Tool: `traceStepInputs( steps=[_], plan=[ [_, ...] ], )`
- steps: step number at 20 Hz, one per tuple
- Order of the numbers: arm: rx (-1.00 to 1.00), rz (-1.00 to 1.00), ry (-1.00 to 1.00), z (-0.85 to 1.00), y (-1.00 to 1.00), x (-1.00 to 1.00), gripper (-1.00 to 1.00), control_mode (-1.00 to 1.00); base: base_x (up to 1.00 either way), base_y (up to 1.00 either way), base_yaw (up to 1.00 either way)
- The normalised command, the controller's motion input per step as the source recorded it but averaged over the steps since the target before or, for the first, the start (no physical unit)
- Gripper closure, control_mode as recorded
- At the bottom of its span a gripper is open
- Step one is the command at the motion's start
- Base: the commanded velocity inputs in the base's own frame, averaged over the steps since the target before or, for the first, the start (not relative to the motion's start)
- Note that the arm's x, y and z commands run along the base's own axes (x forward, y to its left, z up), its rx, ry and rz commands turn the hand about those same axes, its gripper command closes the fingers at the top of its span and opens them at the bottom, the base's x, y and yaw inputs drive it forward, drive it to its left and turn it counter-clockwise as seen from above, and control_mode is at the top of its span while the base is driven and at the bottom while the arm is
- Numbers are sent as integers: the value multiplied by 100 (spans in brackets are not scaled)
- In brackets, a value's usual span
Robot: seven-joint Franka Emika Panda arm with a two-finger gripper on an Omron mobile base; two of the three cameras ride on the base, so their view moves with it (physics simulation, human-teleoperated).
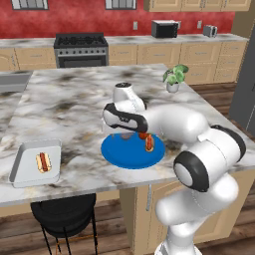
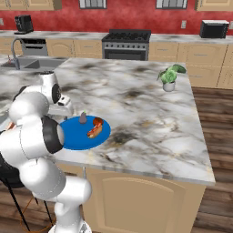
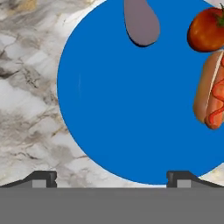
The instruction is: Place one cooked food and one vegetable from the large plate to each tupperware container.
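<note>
While your gripper [image 3: 112, 177] hangs wide open, the plate [image 3: 131, 122] lies directly beneath it. A hot dog [image 3: 211, 94] sits off to one side.

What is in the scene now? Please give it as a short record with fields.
surface: marble island counter
large plate: blue, round, near the counter's front edge
on the plate: hot dog, tomato, purplish-grey vegetable
light grey tray: on the counter apart from the plate, holds a second hot dog
gripper: above the plate, open, holding nothing
other: potted plant at the far corner of the counter
</note>
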Motion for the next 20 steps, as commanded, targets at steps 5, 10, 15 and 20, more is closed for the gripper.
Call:
traceStepInputs(
  steps=[5,10,15,20],
  plan=[
    [0,4,4,22,-44,29,-100,-100,0,0,0],
    [0,0,2,2,-14,29,-100,-100,0,0,0],
    [0,0,0,-18,0,18,-100,-100,0,0,0],
    [0,0,0,-19,-2,24,-100,-100,0,0,0]
  ],
)
